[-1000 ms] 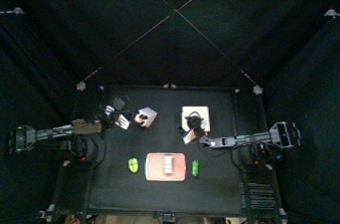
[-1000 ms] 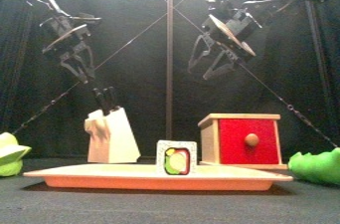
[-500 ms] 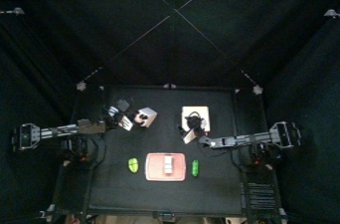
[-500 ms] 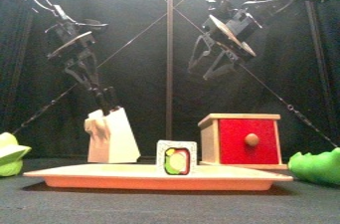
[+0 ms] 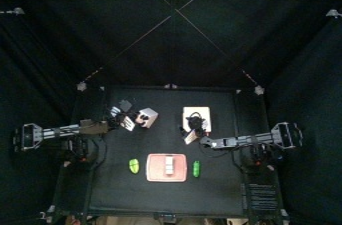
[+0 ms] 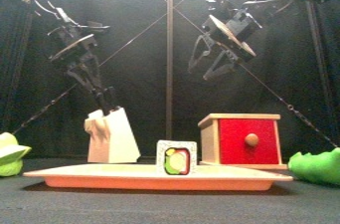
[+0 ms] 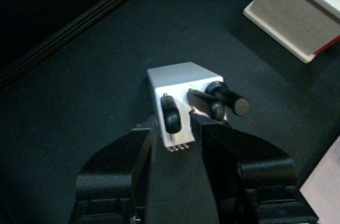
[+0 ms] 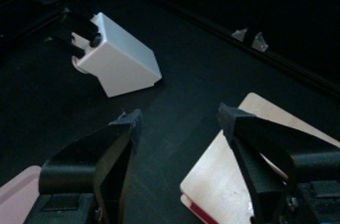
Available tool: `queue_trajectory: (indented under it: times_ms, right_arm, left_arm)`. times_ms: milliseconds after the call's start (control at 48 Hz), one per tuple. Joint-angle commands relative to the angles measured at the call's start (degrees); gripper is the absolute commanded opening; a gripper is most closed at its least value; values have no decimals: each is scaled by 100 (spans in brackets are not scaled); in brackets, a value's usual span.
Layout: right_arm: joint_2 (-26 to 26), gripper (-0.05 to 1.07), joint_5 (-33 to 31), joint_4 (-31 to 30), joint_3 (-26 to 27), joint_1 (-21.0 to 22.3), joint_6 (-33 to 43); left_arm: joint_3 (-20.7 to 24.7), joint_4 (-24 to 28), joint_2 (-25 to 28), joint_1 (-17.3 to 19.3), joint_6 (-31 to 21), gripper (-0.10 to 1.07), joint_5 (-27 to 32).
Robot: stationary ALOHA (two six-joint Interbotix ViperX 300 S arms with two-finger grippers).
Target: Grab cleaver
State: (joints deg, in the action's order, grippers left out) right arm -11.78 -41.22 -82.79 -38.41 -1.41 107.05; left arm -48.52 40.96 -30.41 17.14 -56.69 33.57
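A white knife block [image 6: 113, 136] stands left of centre with black handles [image 6: 103, 97] sticking up from it. In the left wrist view the broadest handle [image 7: 170, 114] looks like the cleaver's; its blade is hidden in the block [image 7: 182, 81]. My left gripper [image 6: 84, 65] hangs open just above and to the left of the handles, holding nothing, and its jaws [image 7: 186, 154] frame the block from close by. My right gripper [image 6: 213, 59] hangs open and empty above the red box [image 6: 246, 138], apart from the block [image 8: 122, 57].
A pink tray [image 6: 80, 176] lies along the front edge with a sushi piece [image 6: 177, 157] on it. Green objects sit at the front left [image 6: 8, 154] and front right [image 6: 319, 165]. The box's pale top [image 8: 253, 163] lies under the right gripper.
My left gripper has barely moved, still open. The right arm has stayed in place.
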Motion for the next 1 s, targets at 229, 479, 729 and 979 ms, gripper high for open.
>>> queue_trajectory:
  times_ms: [229, 479, 729, 979]
  right_arm:
    - [-132, 94, -18, -18, 53, 9, 18]
    - [-132, 94, -18, -18, 53, 18, 18]
    - [-123, 94, -18, 0, 53, 18, 18]
    - [-114, 94, -18, 0, 53, 18, 18]
  left_arm:
    - [176, 18, 211, 141, -18, 73, -105]
    - [185, 26, 299, 237, -18, 70, -114]
    - [193, 35, 308, 281, -18, 56, -141]
    - [202, 26, 308, 272, -18, 47, -185]
